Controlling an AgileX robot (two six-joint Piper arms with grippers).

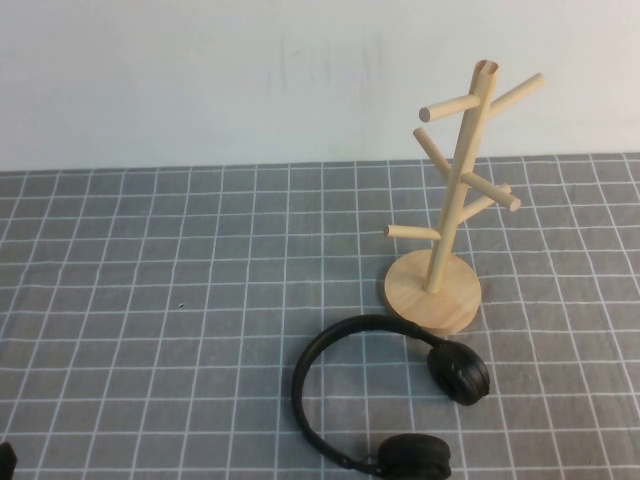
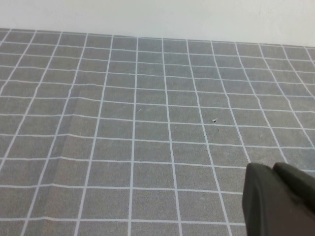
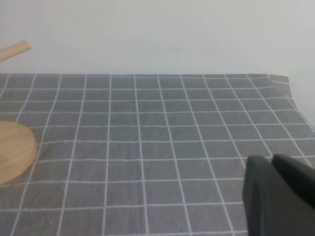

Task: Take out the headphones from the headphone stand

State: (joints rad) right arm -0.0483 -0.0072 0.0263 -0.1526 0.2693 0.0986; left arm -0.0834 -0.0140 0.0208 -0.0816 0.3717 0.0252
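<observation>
Headphones (image 1: pixel 385 400), all black, lie flat beside the wooden headphone stand (image 1: pixel 450 205) on grey checked cloth (image 1: pixel 150 300); left gripper (image 2: pixel 278 201) and right gripper (image 3: pixel 278 194) raised, jaw state unclear

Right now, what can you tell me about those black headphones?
The headphones are all black, with a thin curved headband and two round padded earcups. They lie flat on the grey checked cloth, off the wooden stand, with the headband's arch close by its round base. Neither gripper touches them: the left gripper shows at the bottom-left corner of the high view, and the right gripper appears only in its wrist view.
</observation>
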